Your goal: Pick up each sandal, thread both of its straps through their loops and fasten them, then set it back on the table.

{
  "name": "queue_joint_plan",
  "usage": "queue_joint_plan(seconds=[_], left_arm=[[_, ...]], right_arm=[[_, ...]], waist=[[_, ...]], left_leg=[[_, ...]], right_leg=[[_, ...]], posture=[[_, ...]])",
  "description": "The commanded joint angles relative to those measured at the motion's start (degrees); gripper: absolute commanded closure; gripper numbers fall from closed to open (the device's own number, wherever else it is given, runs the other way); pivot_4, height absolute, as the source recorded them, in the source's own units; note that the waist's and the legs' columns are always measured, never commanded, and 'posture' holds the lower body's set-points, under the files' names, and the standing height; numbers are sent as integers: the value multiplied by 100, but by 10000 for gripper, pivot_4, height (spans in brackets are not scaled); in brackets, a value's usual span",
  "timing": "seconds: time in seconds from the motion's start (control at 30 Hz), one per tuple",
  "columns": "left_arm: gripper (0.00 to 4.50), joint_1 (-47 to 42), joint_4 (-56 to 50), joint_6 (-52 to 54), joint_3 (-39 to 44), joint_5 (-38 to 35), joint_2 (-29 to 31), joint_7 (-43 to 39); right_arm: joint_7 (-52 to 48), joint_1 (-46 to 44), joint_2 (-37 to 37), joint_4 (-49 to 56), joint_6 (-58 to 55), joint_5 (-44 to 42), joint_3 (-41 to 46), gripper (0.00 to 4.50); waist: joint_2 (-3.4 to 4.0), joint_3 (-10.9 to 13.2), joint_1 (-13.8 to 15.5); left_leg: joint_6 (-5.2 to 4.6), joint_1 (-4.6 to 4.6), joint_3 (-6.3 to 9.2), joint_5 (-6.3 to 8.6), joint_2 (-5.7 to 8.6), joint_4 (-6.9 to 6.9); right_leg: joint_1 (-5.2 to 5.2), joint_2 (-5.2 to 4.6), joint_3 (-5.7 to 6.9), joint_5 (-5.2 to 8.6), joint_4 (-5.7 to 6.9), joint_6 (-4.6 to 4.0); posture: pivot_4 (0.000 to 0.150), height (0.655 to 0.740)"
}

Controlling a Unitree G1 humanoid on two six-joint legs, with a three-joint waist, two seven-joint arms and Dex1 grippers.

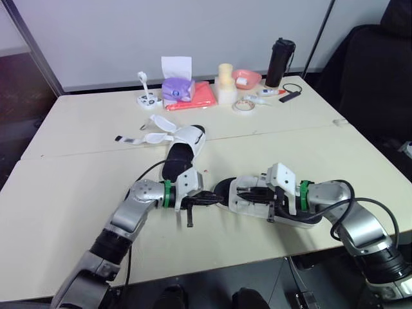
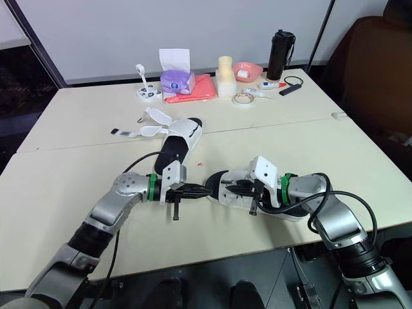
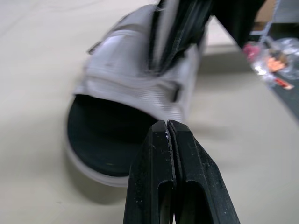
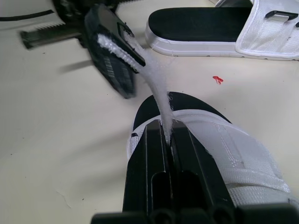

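The near sandal point(image 1: 239, 206) is lying on the counter point(image 1: 64, 193) near its front edge. The right jaws are clamping its strap point(image 4: 154, 79). The left jaws are pressing together at its toe. The other sandal point(image 1: 183, 149) is lying behind.

No legible text in any view. The purple pack point(image 1: 177, 88), tube point(image 1: 265, 93) and black tumbler point(image 1: 280, 62) on the counter point(image 1: 77, 122) are too small to read. Nothing readable on the sandal point(image 4: 224, 154) webbing.
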State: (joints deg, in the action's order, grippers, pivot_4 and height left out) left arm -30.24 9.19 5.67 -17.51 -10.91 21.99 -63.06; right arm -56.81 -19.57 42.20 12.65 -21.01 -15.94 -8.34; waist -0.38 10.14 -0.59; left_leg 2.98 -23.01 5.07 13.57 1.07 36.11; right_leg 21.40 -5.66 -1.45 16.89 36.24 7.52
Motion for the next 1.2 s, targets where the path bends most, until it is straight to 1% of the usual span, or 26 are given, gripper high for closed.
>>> queue_joint_plan(seconds=[0.03,0.27,0.37,0.57,0.73,0.77,0.83,0.9,1.0,1.2], left_arm=[[45000,-231,419,-531,-14,200,-171,72],[45000,-618,1537,-1230,-39,530,-621,267],[45000,-697,1975,-1465,-174,744,-739,201],[45000,-636,2106,-1341,-414,884,-735,-179],[45000,-621,2140,-1355,-412,939,-731,-249],[45000,-622,2145,-1363,-416,948,-728,-258],[45000,-629,2163,-1374,-420,959,-728,-270],[45000,-641,2180,-1385,-420,964,-732,-282],[45000,-648,2180,-1394,-417,965,-738,-294],[45000,-648,2123,-1371,-384,948,-740,-288]], right_arm=[[-16,-92,25,37,32,53,69,44054],[-32,-88,33,31,64,92,58,44054],[-23,-114,13,5,73,112,50,44054],[-1,-217,-19,-76,67,148,83,44054],[3,-329,-31,-189,29,156,113,44054],[-7,-348,-40,-211,-6,125,126,41693],[-15,-391,-61,-249,-51,87,143,35505],[31,-463,-80,-313,7,170,123,26033],[69,-576,-114,-431,50,227,97,10402],[142,-713,-244,-731,196,390,13,10402]], waist=[[0,0,-1],[0,0,0],[0,0,-2],[-1,0,-2],[0,0,-7],[0,0,-7],[0,0,-7],[0,0,-7],[0,0,-5],[0,-1,-9]], left_leg=[[0,0,0,0,0,0],[0,-5,1,0,1,3],[0,-5,1,0,2,3],[0,-4,1,0,2,3],[0,-4,1,0,2,3],[0,-3,1,0,2,3],[0,-3,1,0,2,4],[0,-2,1,0,2,4],[0,-1,2,0,2,3],[0,-1,2,0,2,3]], right_leg=[[0,0,0,0,0,1],[2,0,1,-6,0,10],[2,0,1,-7,0,12],[2,0,1,-7,2,13],[1,0,1,-7,2,13],[1,0,1,-7,3,13],[1,0,1,-7,5,13],[1,0,1,-7,7,13],[1,0,1,-7,7,13],[2,0,1,-7,9,14]], posture=[[1500,7400],[1500,7400],[1500,7400],[1500,7400],[1500,7400],[1500,7400],[1500,7400],[1500,7400],[1500,7400],[1500,7400]])
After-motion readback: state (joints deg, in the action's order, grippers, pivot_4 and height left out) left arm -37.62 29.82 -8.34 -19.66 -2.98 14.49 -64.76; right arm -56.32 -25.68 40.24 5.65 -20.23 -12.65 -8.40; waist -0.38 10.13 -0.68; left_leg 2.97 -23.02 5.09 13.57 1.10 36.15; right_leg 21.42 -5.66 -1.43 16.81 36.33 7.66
